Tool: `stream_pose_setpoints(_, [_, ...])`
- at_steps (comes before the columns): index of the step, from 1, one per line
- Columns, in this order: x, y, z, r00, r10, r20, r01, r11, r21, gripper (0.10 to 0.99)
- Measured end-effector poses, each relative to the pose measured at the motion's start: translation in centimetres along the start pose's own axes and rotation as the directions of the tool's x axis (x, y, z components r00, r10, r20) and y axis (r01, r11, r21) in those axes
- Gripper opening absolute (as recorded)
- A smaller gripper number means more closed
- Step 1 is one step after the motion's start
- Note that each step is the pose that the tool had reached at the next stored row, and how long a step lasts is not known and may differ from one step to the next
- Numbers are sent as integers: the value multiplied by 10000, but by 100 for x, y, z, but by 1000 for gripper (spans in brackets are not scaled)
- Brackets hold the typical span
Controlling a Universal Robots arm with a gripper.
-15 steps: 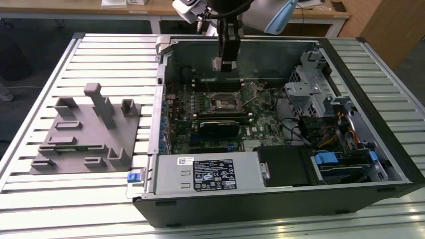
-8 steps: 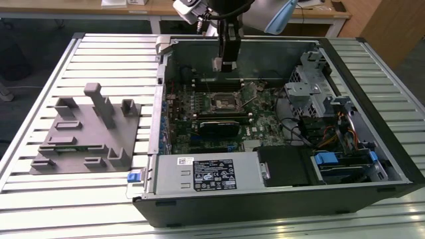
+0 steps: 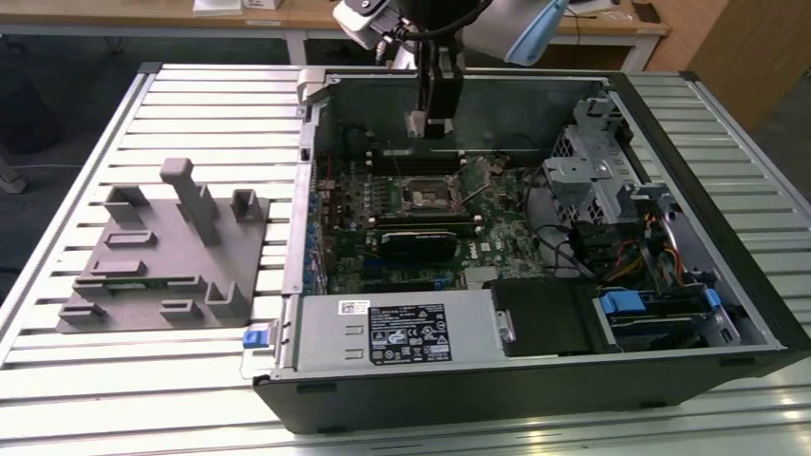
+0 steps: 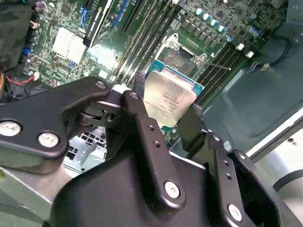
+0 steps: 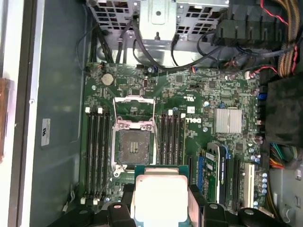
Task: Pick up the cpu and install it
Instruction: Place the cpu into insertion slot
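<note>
cpu (image 5: pixel 158 196): thin square chip, pale silvery face | your black fingers (image 4: pixel 147 132) pinch its opposite edges, holding it above the green motherboard (image 5: pixel 189 94) inside the open black case (image 3: pixel 507 404) | held flat, likely to seat squarely in the dark square socket (image 5: pixel 134 145), frame open.

cpu (image 5: pixel 158 198) in end effector (image 4: pixel 166 106), over motherboard (image 5: pixel 189 94); socket (image 5: pixel 134 144) on motherboard, inside case (image 3: pixel 533 399)

In the second wrist view my fingers (image 4: pixel 142 124) cover two opposite edges of the cpu (image 4: pixel 169 100) (the sides where they press), and its near edge stays in sight between them. The cpu hides part of the socket (image 4: pixel 182 60). In the first wrist view the picture's edge cuts my fingers off.
</note>
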State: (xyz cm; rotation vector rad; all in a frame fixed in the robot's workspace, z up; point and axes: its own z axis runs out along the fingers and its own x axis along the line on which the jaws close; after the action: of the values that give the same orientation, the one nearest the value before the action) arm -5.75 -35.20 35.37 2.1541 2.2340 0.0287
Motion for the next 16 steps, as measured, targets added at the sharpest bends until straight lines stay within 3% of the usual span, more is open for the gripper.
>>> stream_pose_setpoints(10, [20,-1,102,10000,-43,-2,43,10000,-9,533])
stream_pose_setpoints(16, [42,48,194,10000,-44,-2,44,10000,-9,533])
